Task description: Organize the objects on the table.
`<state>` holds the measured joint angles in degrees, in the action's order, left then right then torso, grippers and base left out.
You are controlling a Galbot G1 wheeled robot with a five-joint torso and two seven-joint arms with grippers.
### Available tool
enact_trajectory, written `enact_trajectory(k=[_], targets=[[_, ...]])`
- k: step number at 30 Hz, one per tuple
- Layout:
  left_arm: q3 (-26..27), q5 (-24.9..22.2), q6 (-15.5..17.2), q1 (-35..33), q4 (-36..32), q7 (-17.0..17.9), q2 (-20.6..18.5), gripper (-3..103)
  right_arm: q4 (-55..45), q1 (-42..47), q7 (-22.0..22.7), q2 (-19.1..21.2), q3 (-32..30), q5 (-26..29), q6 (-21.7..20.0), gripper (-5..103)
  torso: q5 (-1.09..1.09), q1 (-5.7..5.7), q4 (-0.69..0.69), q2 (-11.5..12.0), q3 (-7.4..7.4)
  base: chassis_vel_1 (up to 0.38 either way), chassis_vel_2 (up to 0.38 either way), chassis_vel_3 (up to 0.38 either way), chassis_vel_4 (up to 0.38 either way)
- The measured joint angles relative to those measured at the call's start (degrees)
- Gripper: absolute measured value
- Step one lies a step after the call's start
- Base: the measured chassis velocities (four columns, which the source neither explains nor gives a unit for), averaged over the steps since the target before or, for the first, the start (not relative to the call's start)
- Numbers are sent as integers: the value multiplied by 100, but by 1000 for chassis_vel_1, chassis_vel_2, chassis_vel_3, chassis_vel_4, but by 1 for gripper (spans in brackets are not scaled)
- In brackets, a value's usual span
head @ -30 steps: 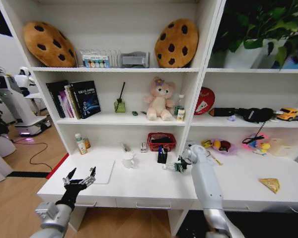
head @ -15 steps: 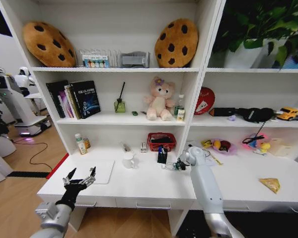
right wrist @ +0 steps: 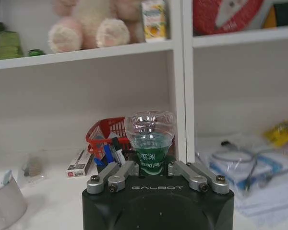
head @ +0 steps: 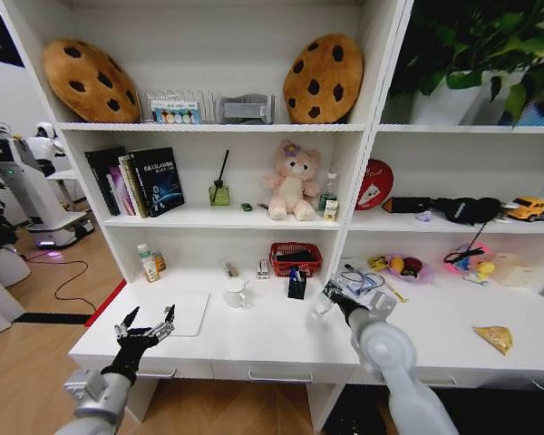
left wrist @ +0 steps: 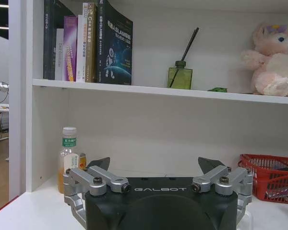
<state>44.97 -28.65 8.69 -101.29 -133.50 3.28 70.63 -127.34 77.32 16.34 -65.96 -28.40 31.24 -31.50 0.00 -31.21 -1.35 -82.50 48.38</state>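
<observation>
- My right gripper is up over the middle of the white worktop, its jaws pinching a small clear bottle with a green label.
- In the right wrist view I see the bottle's rounded base pointing away from the gripper, in front of the white shelf upright.
- Just past the bottle sits a black pen holder with blue-capped pens, and behind it a red basket.
- My left gripper hangs over the worktop's near left corner, jaws spread and holding nothing.
- Beside the left gripper a flat white laptop lies on the worktop.
- A white mug stands between the laptop and the pen holder.
- A yellow wedge lies far to the right on the worktop, well apart from both grippers.
- On the shelf above I see a pink plush bear.
</observation>
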Motion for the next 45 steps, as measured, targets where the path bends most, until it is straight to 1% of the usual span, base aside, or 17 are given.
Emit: enact_trajectory(k=[1,2,3,4,6,7,8,10,12,16,24,33,41,42,43,44,45], targets=[[0,0,0,0,0,0,0,100,-32,67,-220,61,9,-361,108,21,1,0,2,0,0,0,0,0,0],[0,0,0,0,0,0,0,100,-32,67,-220,61,9,-361,108,21,1,0,2,0,0,0,0,0,0],[0,0,0,0,0,0,0,100,-62,111,-337,97,31,-590,216,21,0,-1,2,0,1,0,0,0,0],[0,0,0,0,0,0,0,100,-132,210,-528,142,65,-1018,439,21,0,-1,3,0,1,0,0,0,0],[0,0,0,0,0,0,0,100,-249,395,-750,152,86,-1576,726,21,0,-1,3,0,1,0,0,0,0],[0,0,0,0,0,0,0,100,-249,395,-750,152,86,-1576,726,21,0,-1,3,0,1,0,0,0,0],[0,0,0,0,0,0,0,100,-337,541,-834,115,85,-1805,846,21,-1,-1,1,0,0,0,0,0,0],[0,0,0,0,0,0,0,100,-437,724,-847,43,57,-1942,903,21,0,-1,1,0,0,0,0,0,0],[0,0,0,0,0,0,0,100,-470,794,-847,17,29,-1968,931,21,0,-1,0,0,0,0,0,0,0],[0,0,0,0,0,0,0,100,-607,829,-719,-14,-151,-1700,935,21,-1,-1,2,0,1,0,0,0,0],[1,0,0,0,0,0,0,100,-679,869,-598,-52,-166,-1555,879,21,-1,-2,1,1,1,-39,-85,38,92],[1,0,0,0,0,0,0,100,-719,882,-450,47,-232,-1360,834,21,0,-2,1,1,1,-135,-266,134,280],[0,0,0,0,0,1,0,100,-872,1072,-293,-54,-104,-1361,802,21,-1,-2,2,1,1,-237,-332,242,342],[1,0,0,0,0,1,0,100,-982,1235,-177,-98,-86,-1244,710,21,-2,-2,0,1,1,-301,-341,330,370],[0,0,0,-1,0,1,0,100,-1096,1376,-32,-131,-86,-978,538,21,0,0,1,0,1,-340,-358,330,357],[0,0,0,-1,0,1,0,100,-1096,1376,-32,-131,-86,-978,538,21,0,0,1,0,1,-340,-358,330,357],[0,0,0,0,-1,0,0,100,-1184,1476,117,-145,-104,-757,385,21,-2,-1,-2,1,1,-328,-344,299,357]])
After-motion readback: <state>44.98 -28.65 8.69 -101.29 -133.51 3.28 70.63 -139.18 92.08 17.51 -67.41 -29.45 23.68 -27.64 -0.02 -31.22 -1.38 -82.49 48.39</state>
